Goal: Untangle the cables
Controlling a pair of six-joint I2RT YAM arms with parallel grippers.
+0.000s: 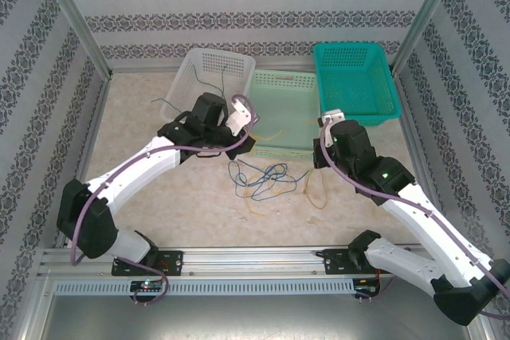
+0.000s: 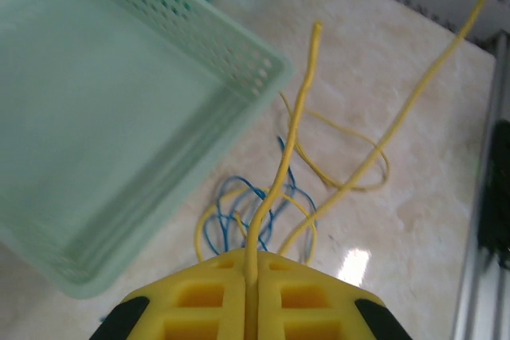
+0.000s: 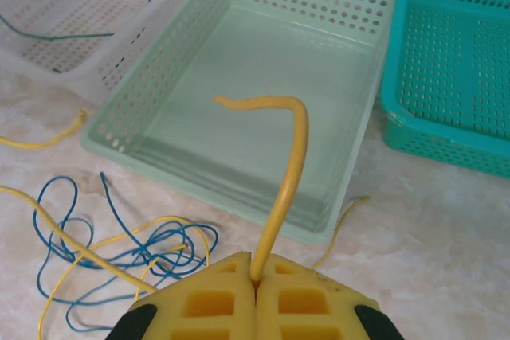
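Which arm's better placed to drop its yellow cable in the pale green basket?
Probably right: the right gripper holds a yellow cable arching toward the pale green basket ahead. The left gripper's cable points past it, over the blue cables.

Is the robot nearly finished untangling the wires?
Not yet. Done: a green wire lies in the white basket. In hand: the left hand and right hand each pinch a yellow wire. Left: blue wires lie tangled with yellow on the table.
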